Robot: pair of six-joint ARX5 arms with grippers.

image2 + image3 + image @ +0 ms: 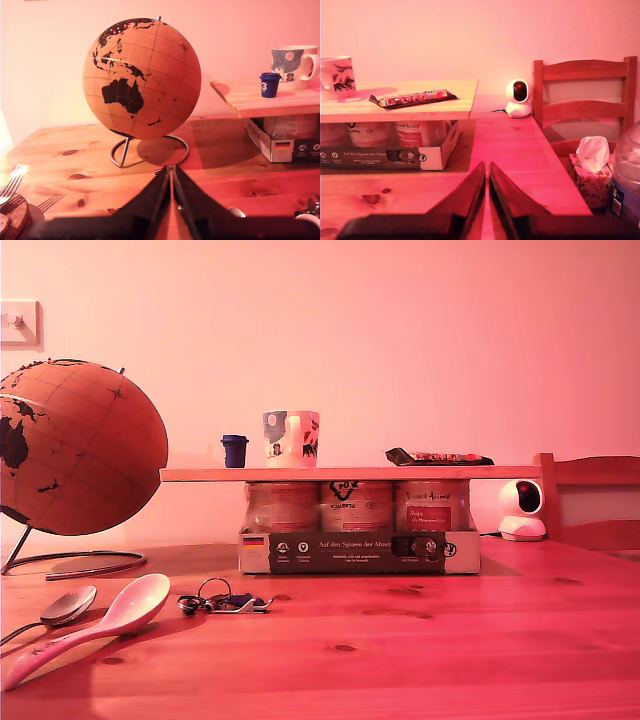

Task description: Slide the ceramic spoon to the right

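The ceramic spoon point(95, 625) lies on the wooden table point(420, 640) at the exterior view's lower left, its long axis running diagonally: the deep oval bowl points up and toward the exterior view's right, hollow side up, while the thick handle trails down to the lower left corner of that view. Just beside it on the exterior view's left rests a smaller metal spoon point(62, 608), angled much the same way; whether the two touch cannot be told. A bunch of keys point(222, 600) sits near the ceramic spoon's bowl on the exterior view's right, apart from it. Behind them stands a cork-coloured globe point(75, 445) on a wire stand, and further back a wooden board point(350, 473) laid over a carton of jars point(358, 535) carries a small blue cup point(234, 450), a patterned mug point(291, 437) and a wrapped bar point(440, 456). A white camera point(521, 510) sits beside a chair point(592, 502). Neither arm shows in the exterior view. My first gripper point(172, 172) faces the globe, jaws together and holding nothing; my second gripper point(487, 167) faces the white camera and chair, jaws likewise together and empty.
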